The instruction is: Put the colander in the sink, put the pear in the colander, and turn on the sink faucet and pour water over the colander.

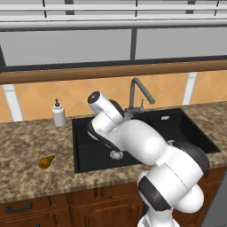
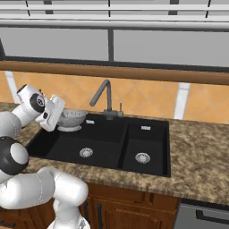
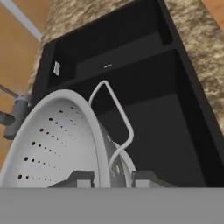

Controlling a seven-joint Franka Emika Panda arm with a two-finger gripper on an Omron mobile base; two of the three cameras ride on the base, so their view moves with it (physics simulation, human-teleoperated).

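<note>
A: What does the claw [image 3: 106, 177] have hold of?

B: The colander [image 2: 71, 120]. Seen from the hand, the two finger tips sit either side of its rim, pinching it, and the bowl hangs tilted over the wide basin of the sink [image 2: 152, 127]. From the right it shows at the back left corner of the sink, just beside the hand, with the faucet [image 2: 104, 99] near on its right.

A: What could go wrong from here?

B: As I judge it, the grip is on a thin rim only, so the bowl could swing or slip and land on its side if let go from this height. It also hangs close to the faucet, and a wide swing might knock the spout or lever. Set down skewed, it would make a poor target for the pear [image 1: 46, 162].

A: Where is the pear?

B: On the counter [image 1: 26, 146] left of the sink, well apart from the colander, untouched. A white soap bottle [image 1: 58, 113] stands behind it by the wall.

A: And the room?

B: Speckled brown stone counter, orange tiled backsplash, a wooden ledge under a window, wooden cabinets below. Both basins are dry; no water runs.
</note>
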